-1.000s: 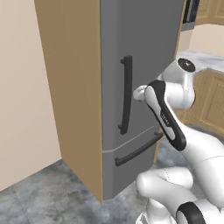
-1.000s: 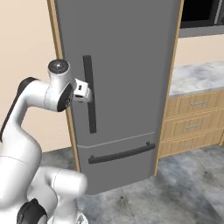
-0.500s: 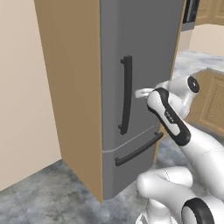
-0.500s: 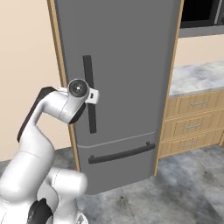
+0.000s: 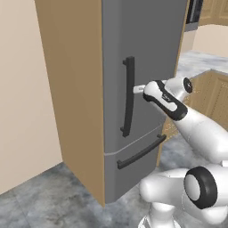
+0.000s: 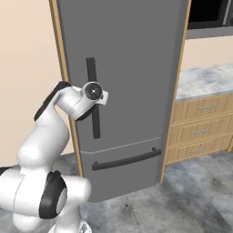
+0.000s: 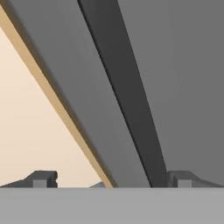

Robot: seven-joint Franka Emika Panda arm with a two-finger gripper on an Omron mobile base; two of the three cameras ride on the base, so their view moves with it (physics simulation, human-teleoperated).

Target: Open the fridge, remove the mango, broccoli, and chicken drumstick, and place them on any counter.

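— What changed since a second ago?
— The gripper (image 7: 111, 177) has moved in closer to the fridge (image 5: 147, 53), jaws spread wide, empty, still short of the vertical handle (image 7: 124, 92).
— And the door?
— Closed as before.

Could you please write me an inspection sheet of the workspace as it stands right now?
Surface: counter right of the fridge, grey marbled top.
Job's things: fridge shut; vertical handle and lower drawer handle in place. Mango, broccoli, drumstick: nothing seen.
Clutter: nothing seen.
Grippers: tool open, fingertips still in front of the vertical handle, not closed on it.
Cables: nothing seen.
Surroundings: wood drawers under the counter, beige wall, grey stone floor.
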